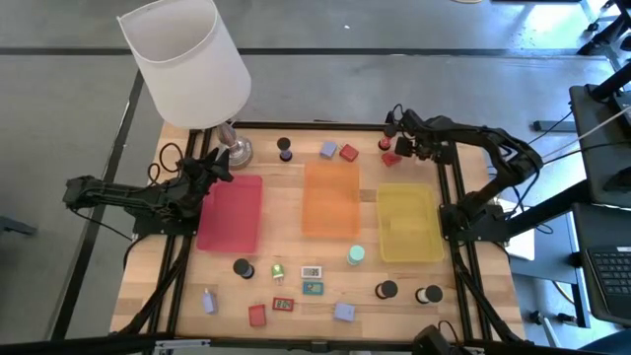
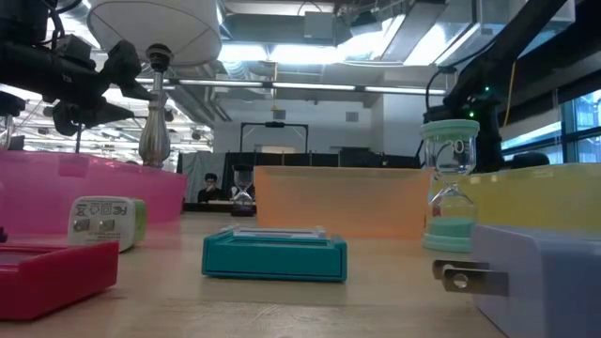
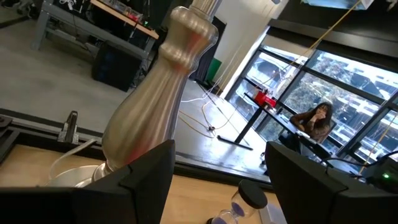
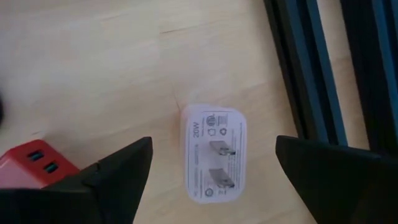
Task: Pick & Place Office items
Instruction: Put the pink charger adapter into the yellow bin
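A white plug block point(image 4: 213, 152) lies flat on the wood at the table's far right, prongs up, with a red block point(image 4: 34, 163) beside it. My right gripper point(image 4: 211, 186) hangs above the white block, pointing steeply down and open, one finger to each side and clear of it. In the high view this gripper point(image 1: 392, 143) stands just right of the red block point(image 1: 390, 158). My left gripper point(image 1: 225, 170) is open and level by the lamp's metal stem point(image 3: 155, 93), touching nothing. Other office items lie along the near edge, among them a teal hourglass point(image 1: 356, 255).
Pink point(image 1: 230, 212), orange point(image 1: 330, 200) and yellow point(image 1: 407, 222) trays sit side by side mid-table. The big white-shaded lamp point(image 1: 187, 59) stands at the far left. A black hourglass point(image 1: 285, 150), a lavender block point(image 1: 328, 150) and a red block point(image 1: 349, 153) stand behind the orange tray.
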`<state>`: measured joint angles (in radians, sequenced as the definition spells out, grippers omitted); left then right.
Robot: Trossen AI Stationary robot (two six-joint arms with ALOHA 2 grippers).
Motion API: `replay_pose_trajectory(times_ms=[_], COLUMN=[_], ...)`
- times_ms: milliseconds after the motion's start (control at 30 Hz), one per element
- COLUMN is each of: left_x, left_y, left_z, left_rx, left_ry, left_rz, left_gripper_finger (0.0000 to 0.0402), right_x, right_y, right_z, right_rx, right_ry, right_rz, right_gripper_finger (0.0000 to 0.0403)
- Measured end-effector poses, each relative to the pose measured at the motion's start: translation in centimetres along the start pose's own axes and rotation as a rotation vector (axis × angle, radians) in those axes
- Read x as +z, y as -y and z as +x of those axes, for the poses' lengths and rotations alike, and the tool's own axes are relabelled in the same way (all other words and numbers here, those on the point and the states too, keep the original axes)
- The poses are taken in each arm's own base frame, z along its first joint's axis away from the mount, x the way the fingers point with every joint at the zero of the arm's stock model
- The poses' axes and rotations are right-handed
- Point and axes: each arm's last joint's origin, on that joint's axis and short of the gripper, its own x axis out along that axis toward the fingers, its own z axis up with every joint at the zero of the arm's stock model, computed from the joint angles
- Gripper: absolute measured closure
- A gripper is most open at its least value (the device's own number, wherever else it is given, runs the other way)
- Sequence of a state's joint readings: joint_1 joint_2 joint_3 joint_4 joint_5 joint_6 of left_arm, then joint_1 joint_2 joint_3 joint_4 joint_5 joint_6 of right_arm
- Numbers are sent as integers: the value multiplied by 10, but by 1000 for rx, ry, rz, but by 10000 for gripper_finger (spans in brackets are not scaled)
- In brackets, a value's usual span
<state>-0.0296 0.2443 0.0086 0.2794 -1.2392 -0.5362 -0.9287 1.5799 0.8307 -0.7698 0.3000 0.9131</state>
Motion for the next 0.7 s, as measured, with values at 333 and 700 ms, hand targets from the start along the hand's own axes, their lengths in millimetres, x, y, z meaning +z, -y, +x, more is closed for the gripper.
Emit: replay_pose_trajectory(times_ms=[333,700], left_x=[-1,-2], left_y=[0,-1], left_z=[0,0], left_rx=[2,6], left_ry=[-3,-11], left_rz=[11,36], left_gripper_finger=[155,155], right_x=[-1,-2], right_y=[-5,-4], right_z=[14,15], right_rx=[-42,-54], right_ry=[-23,-31], right_rz=[32,55], right_gripper_finger=[139,243])
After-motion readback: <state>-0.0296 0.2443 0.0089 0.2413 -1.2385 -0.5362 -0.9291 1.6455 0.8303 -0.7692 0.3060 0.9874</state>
